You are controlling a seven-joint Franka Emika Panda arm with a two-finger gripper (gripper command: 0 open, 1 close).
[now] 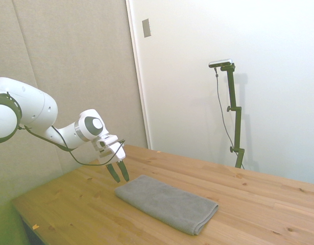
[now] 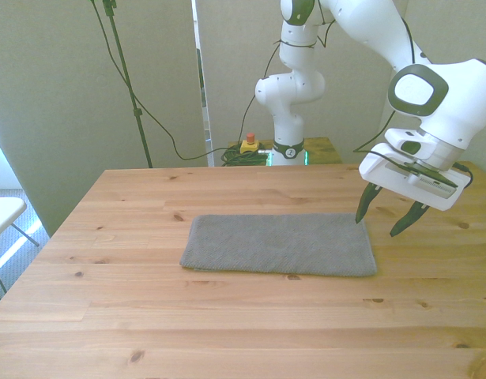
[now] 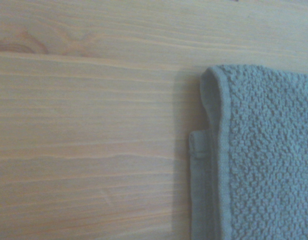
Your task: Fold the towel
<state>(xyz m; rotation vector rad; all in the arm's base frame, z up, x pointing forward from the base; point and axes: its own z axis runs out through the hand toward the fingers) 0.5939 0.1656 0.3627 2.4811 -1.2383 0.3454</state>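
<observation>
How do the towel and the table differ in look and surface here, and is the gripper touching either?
The towel is mid-grey, soft looped terry; the table is pale wood with grain and knots. The towel lies flat in layers, a lower layer peeking out at one corner in the wrist view, while the table is one hard slab. The towel covers only a small middle patch of the table. Both are rectangular. The gripper, fingers apart, hangs above the towel's end on the front view's right, touching neither.

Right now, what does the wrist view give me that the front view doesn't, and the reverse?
Wrist only: the grey towel close up, with a lower layer's hem sticking out past the top layer's edge at one corner. Front only: the whole towel lying flat, and the gripper open above the table beside the towel's end on the front view's right, holding nothing. Both: grey terry cloth on the wooden table.
</observation>
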